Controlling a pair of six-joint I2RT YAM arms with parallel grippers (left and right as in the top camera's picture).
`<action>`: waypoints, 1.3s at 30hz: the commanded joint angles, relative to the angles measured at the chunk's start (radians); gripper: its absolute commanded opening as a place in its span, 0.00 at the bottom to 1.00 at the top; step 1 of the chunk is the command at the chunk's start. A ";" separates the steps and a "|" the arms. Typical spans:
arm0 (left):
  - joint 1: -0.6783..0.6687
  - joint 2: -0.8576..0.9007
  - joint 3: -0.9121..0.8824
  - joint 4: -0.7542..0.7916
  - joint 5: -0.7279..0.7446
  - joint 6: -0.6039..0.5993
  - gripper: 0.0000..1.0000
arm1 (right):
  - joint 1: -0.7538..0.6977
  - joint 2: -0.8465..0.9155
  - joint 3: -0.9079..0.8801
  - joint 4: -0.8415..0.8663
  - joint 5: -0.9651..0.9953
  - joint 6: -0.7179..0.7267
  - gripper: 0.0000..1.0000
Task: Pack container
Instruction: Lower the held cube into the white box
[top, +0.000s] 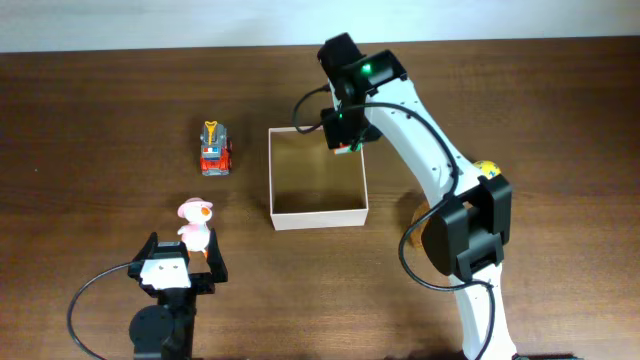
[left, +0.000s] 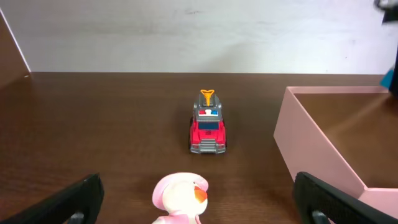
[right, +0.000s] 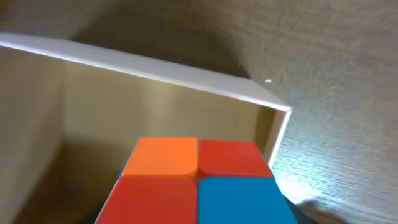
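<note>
From above, the container (top: 320, 216) sits in the middle of the table (top: 100, 100). The right hand (top: 345, 138) hangs over its far right corner, gripping a colour cube (top: 343, 148). The left hand (top: 183, 258) waits at the near edge of the table, spread wide with nothing in it. A duck toy (top: 195, 225) stands just in front of it. A toy truck (top: 215, 148) is left of the container.

From the left wrist, the toy truck (left: 208, 127) and the duck toy (left: 180, 196) both stand apart from the container (left: 317, 149).

From the right wrist, the colour cube (right: 193, 180) fills the near part of the picture. It is above the container (right: 155, 65), close to a corner. I cannot see the fingers here, but the cube looks held. I think it should move in toward the middle, away from the walls. Then it should go down low before the hand lets go, so it doesn't bounce out.
</note>
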 joint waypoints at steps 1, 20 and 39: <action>0.006 -0.010 -0.013 0.002 0.014 0.019 0.99 | 0.009 0.003 -0.051 0.024 -0.006 0.024 0.52; 0.006 -0.010 -0.013 0.003 0.014 0.019 0.99 | 0.009 0.003 -0.093 0.127 -0.005 0.031 0.53; 0.006 -0.010 -0.013 0.003 0.014 0.019 0.99 | 0.009 0.004 -0.093 0.123 -0.006 0.031 0.52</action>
